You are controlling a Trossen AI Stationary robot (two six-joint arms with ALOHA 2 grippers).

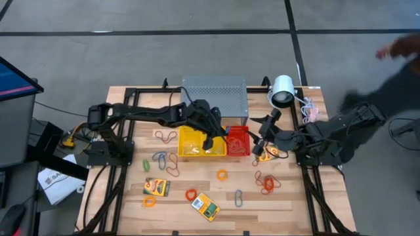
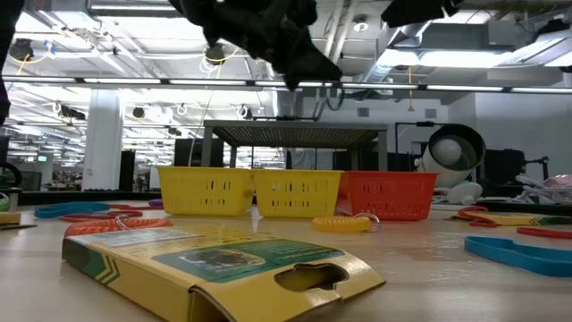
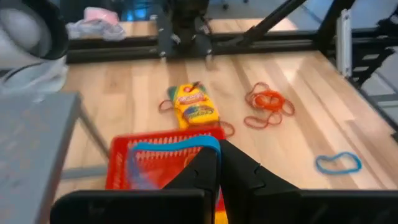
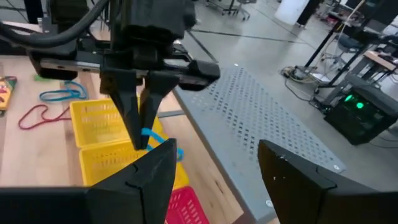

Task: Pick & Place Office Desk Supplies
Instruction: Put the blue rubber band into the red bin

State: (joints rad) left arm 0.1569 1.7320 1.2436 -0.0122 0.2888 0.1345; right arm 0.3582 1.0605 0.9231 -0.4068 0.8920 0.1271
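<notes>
My left gripper [image 3: 219,149] is shut on a blue rubber band [image 3: 174,146] and hangs above the seam between the yellow baskets [image 1: 193,143] and the red basket [image 1: 237,141]; the right wrist view shows it from the front [image 4: 144,138]. My right gripper [image 4: 217,171] stands open and holds nothing, to the right of the red basket [image 1: 261,142]. Yellow-and-green card boxes [image 1: 156,187] [image 1: 205,206] [image 3: 194,106] lie flat on the table. Orange and red band loops [image 1: 222,175] [image 3: 268,107] and another blue rubber band lie around them. My left gripper pinches the blue rubber band by one end [image 3: 211,145] between its two fingertips [image 4: 140,127]. The fingers slant down from the table's left. The rest of the band sticks out sideways from the tips, lifted clear above the baskets.
A grey perforated metal box [image 1: 215,95] stands just behind the baskets, with a white round lamp [image 1: 282,90] to its right. A card box [image 2: 223,259] lies close to the low camera. A person's arm [image 1: 400,49] shows beyond the table's far right corner.
</notes>
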